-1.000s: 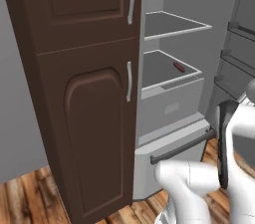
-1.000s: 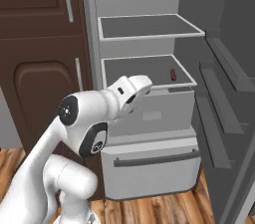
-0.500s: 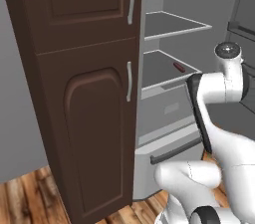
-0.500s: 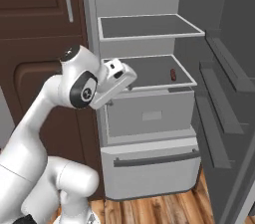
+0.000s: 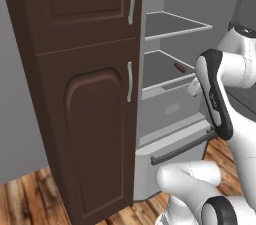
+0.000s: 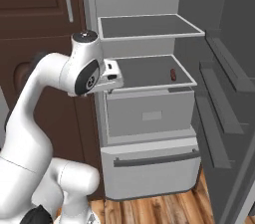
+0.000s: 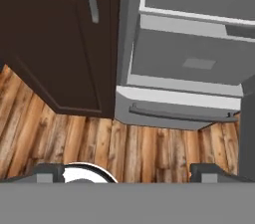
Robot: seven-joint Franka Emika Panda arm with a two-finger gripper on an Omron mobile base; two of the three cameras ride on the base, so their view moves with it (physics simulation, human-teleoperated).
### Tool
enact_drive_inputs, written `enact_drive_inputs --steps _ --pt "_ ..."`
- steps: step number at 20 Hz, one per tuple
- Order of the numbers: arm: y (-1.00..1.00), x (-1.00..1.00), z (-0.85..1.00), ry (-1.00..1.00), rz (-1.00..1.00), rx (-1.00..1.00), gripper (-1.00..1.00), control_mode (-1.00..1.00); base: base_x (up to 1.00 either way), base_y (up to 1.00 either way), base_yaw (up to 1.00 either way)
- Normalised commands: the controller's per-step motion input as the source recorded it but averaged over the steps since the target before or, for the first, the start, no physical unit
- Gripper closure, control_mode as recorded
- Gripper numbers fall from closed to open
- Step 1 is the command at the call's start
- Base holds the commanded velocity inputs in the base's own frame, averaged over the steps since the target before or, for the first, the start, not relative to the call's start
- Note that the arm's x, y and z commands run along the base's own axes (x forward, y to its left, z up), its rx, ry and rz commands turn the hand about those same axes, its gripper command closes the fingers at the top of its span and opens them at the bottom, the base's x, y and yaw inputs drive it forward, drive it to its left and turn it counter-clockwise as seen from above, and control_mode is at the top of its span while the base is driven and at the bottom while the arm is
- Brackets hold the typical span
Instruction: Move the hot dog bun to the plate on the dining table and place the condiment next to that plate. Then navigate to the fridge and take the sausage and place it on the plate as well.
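The sausage point(image 6: 173, 74) lies at the 3 o'clock edge of the fridge's point(image 6: 149, 118) lower shelf point(image 6: 144, 71). Our gripper point(image 7: 127, 170) hangs wide open, empty. We judge the sausage light, soft, slippery; grasp mid-length.

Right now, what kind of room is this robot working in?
Most likely a kitchen, rendered rather than real. An open fridge with grey shelves and a drawer stands beside a tall dark wood cabinet, over a wooden plank floor. A small reddish sausage lies on the lower shelf.
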Motion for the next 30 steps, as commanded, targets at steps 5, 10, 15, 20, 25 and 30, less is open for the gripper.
enact_drive_inputs --steps 5,10,15,20,25,30 --pt "0.3 -0.49 -0.3 0.0 -0.06 0.07 -1.0 -1.0 0.0 0.0 0.0" --pt "0.15 -0.01 -0.15 0.0 -0.01 -0.01 -1.0 -1.0 0.0 0.0 0.0" --pt "0.0 0.03 -0.02 0.0 0.0 0.0 -1.0 1.0 0.44 -0.27 0.0" --pt "0.0 0.0 0.0 0.0 0.0 0.0 -1.0 1.0 0.83 -0.66 0.0" --pt "0.0 0.0 0.0 0.0 0.0 0.0 -1.0 1.0 0.57 -0.4 0.0" --pt "0.0 0.0 0.0 0.0 0.0 0.0 -1.0 1.0 0.43 -0.01 0.0"
